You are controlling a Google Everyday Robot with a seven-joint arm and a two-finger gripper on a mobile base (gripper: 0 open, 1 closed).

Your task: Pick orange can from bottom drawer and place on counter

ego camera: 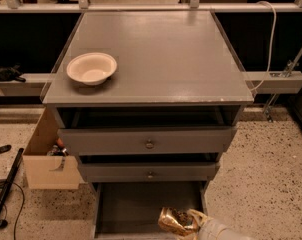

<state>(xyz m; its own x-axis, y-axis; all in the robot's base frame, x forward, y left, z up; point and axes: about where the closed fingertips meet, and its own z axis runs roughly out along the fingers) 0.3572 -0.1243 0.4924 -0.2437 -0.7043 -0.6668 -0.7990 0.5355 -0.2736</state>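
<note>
The orange can (173, 222) is shiny orange-gold and wrinkled. It sits in my gripper (187, 223) at the bottom edge of the camera view, over the front right of the bottom drawer (136, 204). The gripper is shut on the can; the white arm (218, 231) enters from the lower right. The drawer is pulled out and its dark grey floor shows bare. The grey counter (161, 54) lies above, well away from the gripper.
A cream round bowl (91, 68) sits on the counter's front left. Two shallower drawers with round knobs (149, 144) stand partly open above the bottom drawer. A cardboard box (47, 159) stands on the floor at the left. A white cable (271, 29) hangs at the right.
</note>
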